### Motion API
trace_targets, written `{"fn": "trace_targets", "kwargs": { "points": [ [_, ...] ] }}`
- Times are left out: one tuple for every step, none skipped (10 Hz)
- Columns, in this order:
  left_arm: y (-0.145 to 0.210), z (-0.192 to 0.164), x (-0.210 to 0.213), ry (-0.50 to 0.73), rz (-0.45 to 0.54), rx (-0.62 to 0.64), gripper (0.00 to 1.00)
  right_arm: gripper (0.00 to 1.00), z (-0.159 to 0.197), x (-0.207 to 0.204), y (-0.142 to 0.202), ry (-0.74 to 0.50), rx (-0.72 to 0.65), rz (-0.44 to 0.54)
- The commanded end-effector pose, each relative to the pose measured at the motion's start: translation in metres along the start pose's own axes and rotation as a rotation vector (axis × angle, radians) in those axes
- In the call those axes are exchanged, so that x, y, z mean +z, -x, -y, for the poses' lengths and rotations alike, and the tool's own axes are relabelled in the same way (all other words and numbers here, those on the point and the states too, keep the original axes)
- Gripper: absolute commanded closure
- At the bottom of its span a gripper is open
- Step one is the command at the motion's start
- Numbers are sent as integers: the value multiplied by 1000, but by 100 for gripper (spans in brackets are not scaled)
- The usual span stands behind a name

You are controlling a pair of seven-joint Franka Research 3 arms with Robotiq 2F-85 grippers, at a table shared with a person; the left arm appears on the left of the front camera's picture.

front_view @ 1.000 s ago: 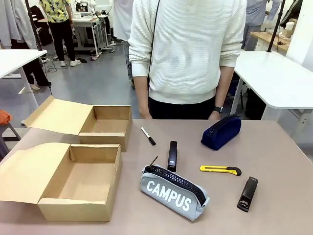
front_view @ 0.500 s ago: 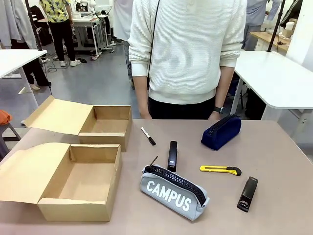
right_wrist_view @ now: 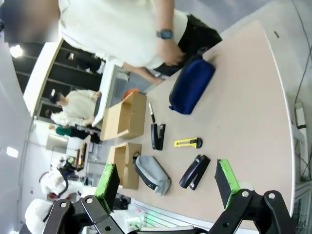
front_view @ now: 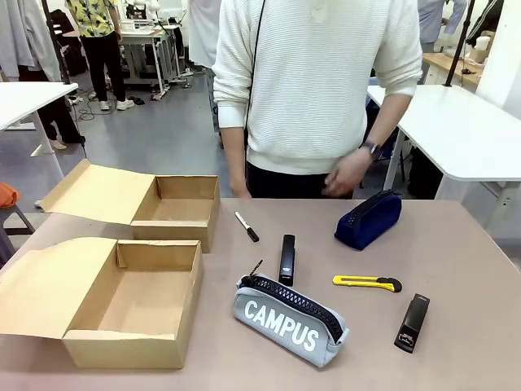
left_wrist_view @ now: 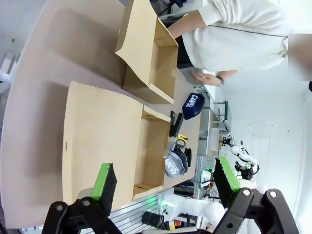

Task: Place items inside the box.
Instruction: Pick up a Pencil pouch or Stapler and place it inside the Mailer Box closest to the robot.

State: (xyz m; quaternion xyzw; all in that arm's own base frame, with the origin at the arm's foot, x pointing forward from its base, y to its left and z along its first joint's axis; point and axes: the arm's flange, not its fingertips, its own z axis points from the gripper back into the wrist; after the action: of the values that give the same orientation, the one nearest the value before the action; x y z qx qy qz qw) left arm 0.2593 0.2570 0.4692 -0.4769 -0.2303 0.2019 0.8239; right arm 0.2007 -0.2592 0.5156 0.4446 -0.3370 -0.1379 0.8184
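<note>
Two open cardboard boxes stand at the table's left, a near box (front_view: pixel 138 301) and a far box (front_view: pixel 175 208), both empty. The grey "CAMPUS" pencil case (front_view: pixel 289 319) lies front centre. Behind it is a black stapler (front_view: pixel 287 258), with the black-capped white marker (front_view: pixel 247 226) farther back. The yellow utility knife (front_view: pixel 366 283) and a second stapler (front_view: pixel 412 322) lie to the right. The dark blue pouch (front_view: pixel 368 218) sits at the far right. My left gripper (left_wrist_view: pixel 165 180) hangs open high up, on the near side of the boxes. My right gripper (right_wrist_view: pixel 166 181) is open too, well above the table.
A person in a white sweater stands at the far edge, one hand (front_view: pixel 346 173) hovering just above and behind the blue pouch. Bare tabletop (front_view: pixel 472 261) lies to the right of the items. White tables and people stand farther back.
The person's hand with the watch has lifted from behind the table edge and swung inward, near the blue pouch. The items and boxes have not moved.
</note>
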Motion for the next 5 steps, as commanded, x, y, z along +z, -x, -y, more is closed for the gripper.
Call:
{"fn": "trace_targets", "kwargs": {
  "points": [
    [2, 0, 0, 3, -6, -21, 0, 0, -26, -52, 37, -8, 189, -171],
    [2, 0, 0, 3, -6, -21, 0, 0, -34, -79, 60, 7, 285, -288],
    [2, 0, 0, 3, -6, -21, 0, 0, -34, -86, 62, -2, 323, -326],
    [2, 0, 0, 3, -6, -21, 0, 0, -25, -70, 42, -49, 220, -271],
    [2, 0, 0, 3, -6, -21, 0, 0, -8, -36, 16, -41, 115, -167]
  ]
}}
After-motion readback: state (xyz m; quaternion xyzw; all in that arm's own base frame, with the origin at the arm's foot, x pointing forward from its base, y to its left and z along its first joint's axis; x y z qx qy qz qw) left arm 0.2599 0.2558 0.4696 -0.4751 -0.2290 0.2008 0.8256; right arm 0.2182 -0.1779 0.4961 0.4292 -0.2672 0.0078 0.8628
